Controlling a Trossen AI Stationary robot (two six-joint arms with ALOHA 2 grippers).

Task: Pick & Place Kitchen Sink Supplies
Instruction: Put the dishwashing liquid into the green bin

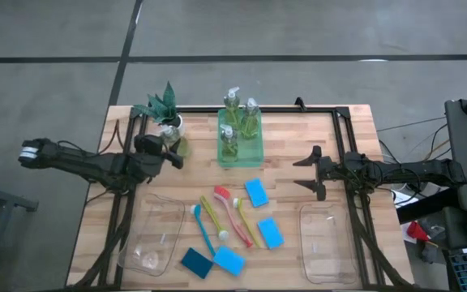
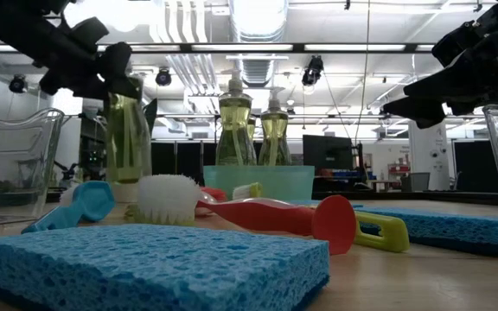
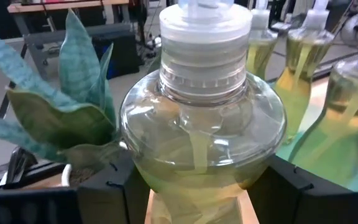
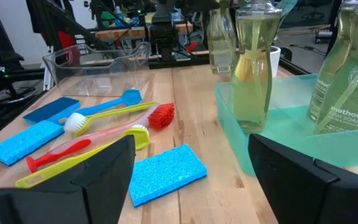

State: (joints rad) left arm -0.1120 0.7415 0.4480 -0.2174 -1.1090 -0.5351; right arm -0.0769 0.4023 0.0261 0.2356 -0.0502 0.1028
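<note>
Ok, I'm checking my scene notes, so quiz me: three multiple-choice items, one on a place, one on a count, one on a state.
1. Where is the soap bottle that the left tool grips?
A. In the green tray
B. Beside the plant, outside the tray
C. In a clear bin

2. How many bottles stand in the green tray?
A. Two
B. Three
C. Five

3. How is the right tool?
A. Open and empty
B. Shut on a sponge
C. Shut on a brush

1 B: the left tool clamps the soap bottle next to the plant.
2 B: three bottles show inside the green tray.
3 A: the right tool has spread fingers with nothing between them.
</note>
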